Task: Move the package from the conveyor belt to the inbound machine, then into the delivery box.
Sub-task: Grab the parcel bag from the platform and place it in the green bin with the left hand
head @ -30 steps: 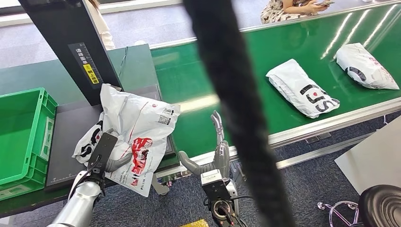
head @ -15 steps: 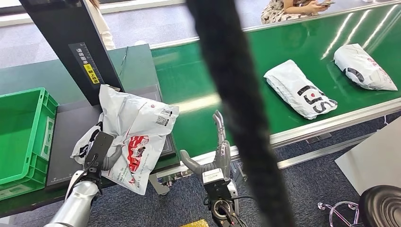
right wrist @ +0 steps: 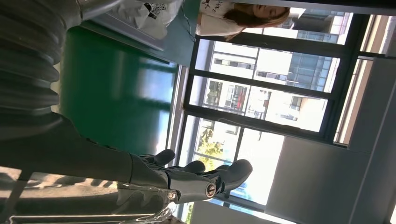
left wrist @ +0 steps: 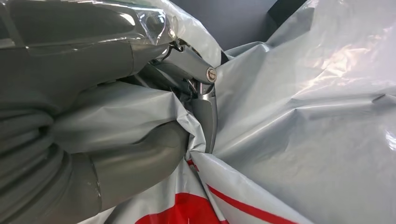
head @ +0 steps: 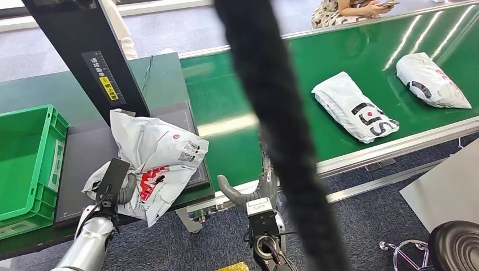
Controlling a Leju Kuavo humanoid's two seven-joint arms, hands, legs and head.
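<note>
So the package (head: pixel 155 164), a crinkly white poly bag with red print and a small barcode label, is sitting on the dark flat platform of the inbound machine (head: pixel 85 152), its near end hanging over the platform's front edge. My left hand (head: pixel 121 186) has a bunch of the bag's near-left corner clamped; up close from the wrist you can see the thumb and fingers (left wrist: pixel 205 112) pinching a fold of the plastic (left wrist: pixel 303 107), so that hand is definitely gripping the package.

The machine's black upright post (head: pixel 85 51), with a yellow sticker on it, rises just behind the bag on the far side. Left of the platform, right beside it, is the green delivery box (head: pixel 28 164).

My right hand (head: pixel 262 186) is out in front of me near the conveyor's near edge, holding nothing, thumb sticking out to the left and fingers (right wrist: pixel 224 175) stretched out straight, so open. A thick black cable-looking thing (head: pixel 277 130) cuts across the middle of my head view and hides part of it.

Off to the right, the green conveyor belt (head: pixel 237 90) carries two more white bags: one (head: pixel 353 107) mid-belt with dark lettering and another (head: pixel 432 79) further right. A person (head: pixel 350 10) is seated at the belt's far side.
</note>
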